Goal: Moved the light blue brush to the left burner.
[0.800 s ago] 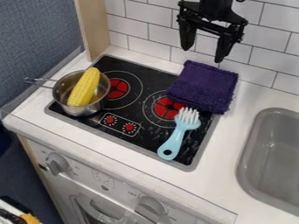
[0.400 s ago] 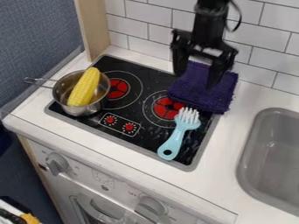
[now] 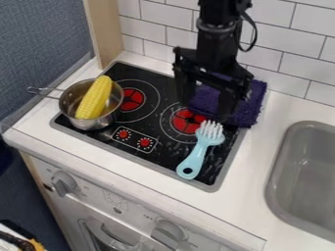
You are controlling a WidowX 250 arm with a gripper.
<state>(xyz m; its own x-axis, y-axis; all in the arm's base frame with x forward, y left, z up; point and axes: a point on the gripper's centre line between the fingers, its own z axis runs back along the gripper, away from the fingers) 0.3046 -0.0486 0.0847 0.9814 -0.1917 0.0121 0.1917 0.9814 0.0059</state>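
Yellow corn (image 3: 94, 98) sits in the metal pot (image 3: 91, 123), and your gripper (image 3: 205, 109), fingers spread, hangs near the blue brush (image 3: 198, 154)!

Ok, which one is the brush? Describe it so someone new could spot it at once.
Find the black stovetop, then its burner on the picture's right. Just in front lies a brush, its white bristles toward that burner. Unlike the dark purple cloth behind it, it is light blue, with a hole through its handle's end.
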